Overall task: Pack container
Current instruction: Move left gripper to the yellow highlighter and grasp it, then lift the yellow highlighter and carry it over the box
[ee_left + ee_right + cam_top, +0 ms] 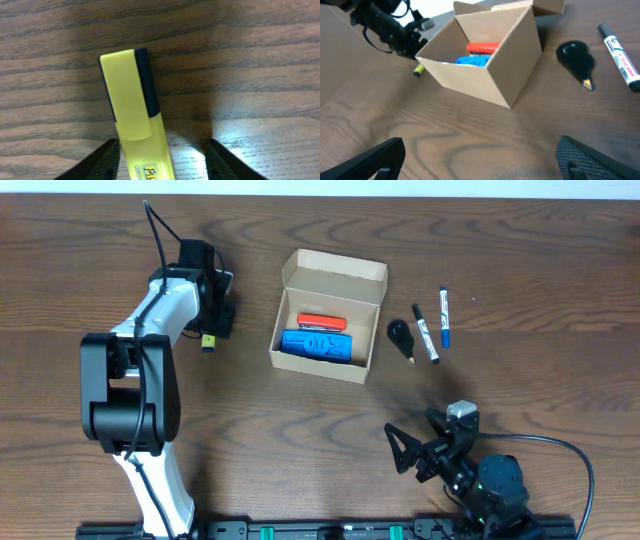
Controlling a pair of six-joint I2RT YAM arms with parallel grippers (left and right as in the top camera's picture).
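The container (318, 366) is an open tan cardboard box with its flap lid up at the table's middle; it also shows in the right wrist view (485, 80). Inside lie a blue item (316, 345) and a red item (321, 322). A yellow highlighter (135, 105) with a dark cap edge lies on the wood left of the box (208, 341). My left gripper (162, 146) is open and straddles the highlighter, its left finger close beside it and its right finger apart. My right gripper (480, 150) is open and empty near the front edge.
A black pear-shaped item (400, 333), a black-and-white pen (426, 332) and a blue-capped pen (444, 317) lie right of the box. The left arm (390, 27) is beyond the box's left side in the right wrist view.
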